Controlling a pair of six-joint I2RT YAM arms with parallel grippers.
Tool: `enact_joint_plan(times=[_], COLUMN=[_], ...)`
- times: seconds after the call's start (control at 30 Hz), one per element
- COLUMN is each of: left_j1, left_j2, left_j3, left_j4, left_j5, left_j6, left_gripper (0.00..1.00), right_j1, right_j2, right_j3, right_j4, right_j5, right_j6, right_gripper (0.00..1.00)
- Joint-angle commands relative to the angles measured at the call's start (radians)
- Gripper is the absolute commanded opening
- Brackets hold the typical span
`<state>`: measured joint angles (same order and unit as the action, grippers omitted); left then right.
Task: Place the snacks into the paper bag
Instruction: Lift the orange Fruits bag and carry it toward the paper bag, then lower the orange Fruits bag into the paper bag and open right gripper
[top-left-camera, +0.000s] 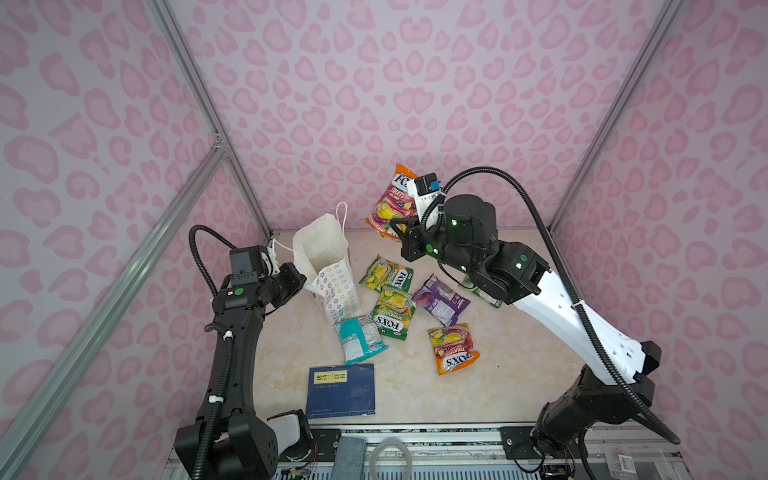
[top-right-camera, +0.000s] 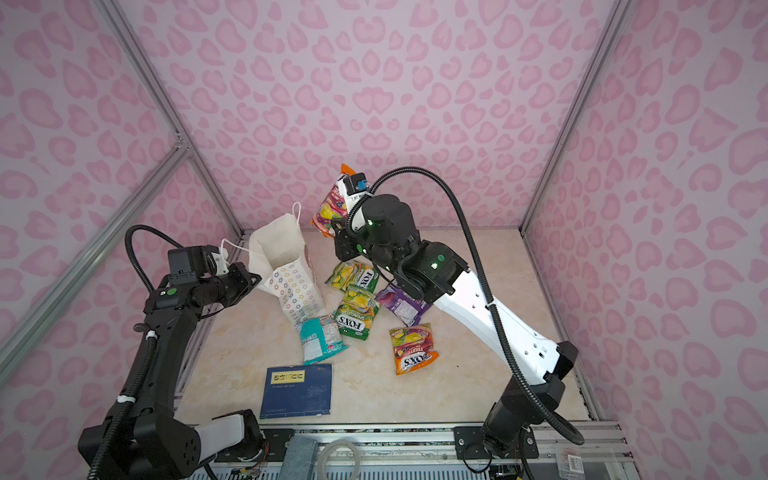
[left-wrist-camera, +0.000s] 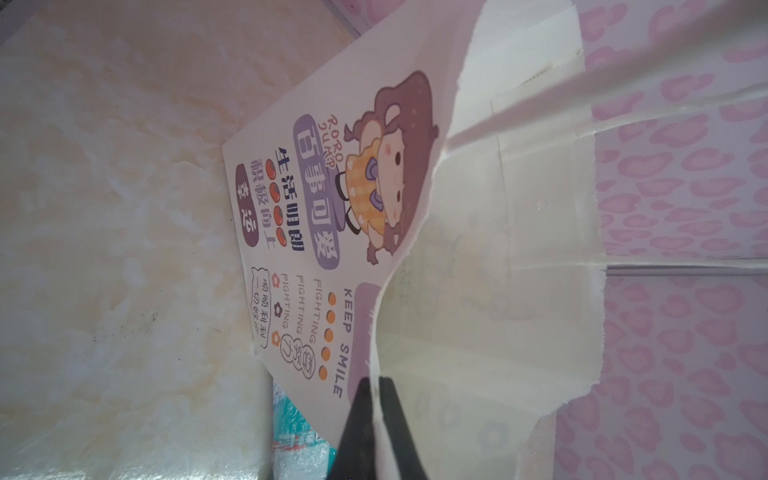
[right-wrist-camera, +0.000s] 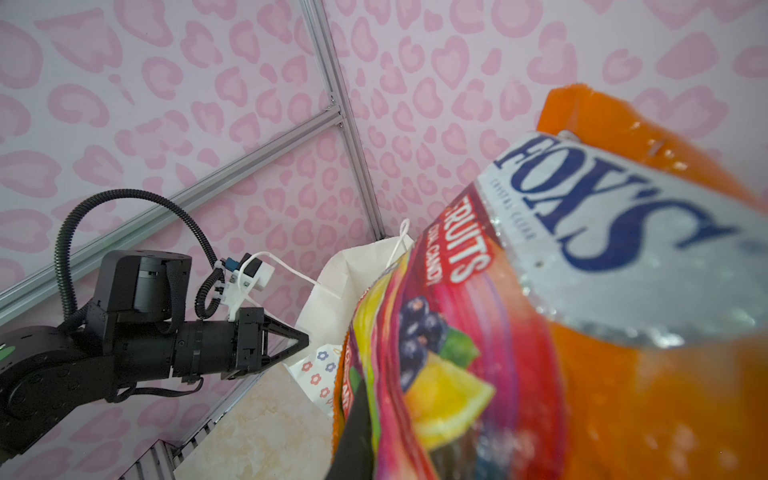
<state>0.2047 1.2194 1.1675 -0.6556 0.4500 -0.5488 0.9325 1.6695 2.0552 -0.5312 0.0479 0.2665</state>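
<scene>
The left claw is closed on the rim of the paper bag. The bag's front shows a cartoon girl. A teal snack packet lies on the desk, at the near foot of the bag.

Paper bag front: "RORO JUMP", "KEEP SMILE", "FIGHTING" twice; Chinese lines "百事可爱", "生活明朗", "积极向上", "幸运".
Raised orange packet: "FOX'S", "FRUITS", "CANDY".
Orange packet on counter: "FOX'S", "FRUITS".
Nearer green packet: "FOX'S", "SPRING TEA".
Farther green packet: "FOX'S".
Blue book: yellow label, characters too small to read.
</scene>
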Motion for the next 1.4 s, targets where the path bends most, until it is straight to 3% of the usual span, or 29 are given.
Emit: enact_joint_plan(times=[0.0, 0.17, 0.33, 1.37], left_j1=[0.001, 0.001, 0.002, 0.012], left_j2=[-0.001, -0.008, -0.005, -0.008], left_j3=[-0.005, -0.006, -0.006, -0.019], left_j4=[0.009, 0.013, 0.015, 0.038], left_j5=[0.027, 0.036, 0.043, 0.075], left_j6=[-0.002, -0.003, -0.005, -0.02], left_gripper=[0.06, 0.06, 0.06, 0.07], right_j1=[0.033, 0.082, 0.104, 0.094], right_j2=[0.087, 0.297, 0.453, 0.746], right_j3=[0.111, 0.382, 0.547, 0.633], right_j4=[-0.016, -0.116, -0.145, 0.008], right_j5=[-0.043, -0.073, -0.086, 0.057], right_j6=[-0.064, -0.116, -0.149, -0.234], right_gripper=[0.0, 0.0, 0.0, 0.0])
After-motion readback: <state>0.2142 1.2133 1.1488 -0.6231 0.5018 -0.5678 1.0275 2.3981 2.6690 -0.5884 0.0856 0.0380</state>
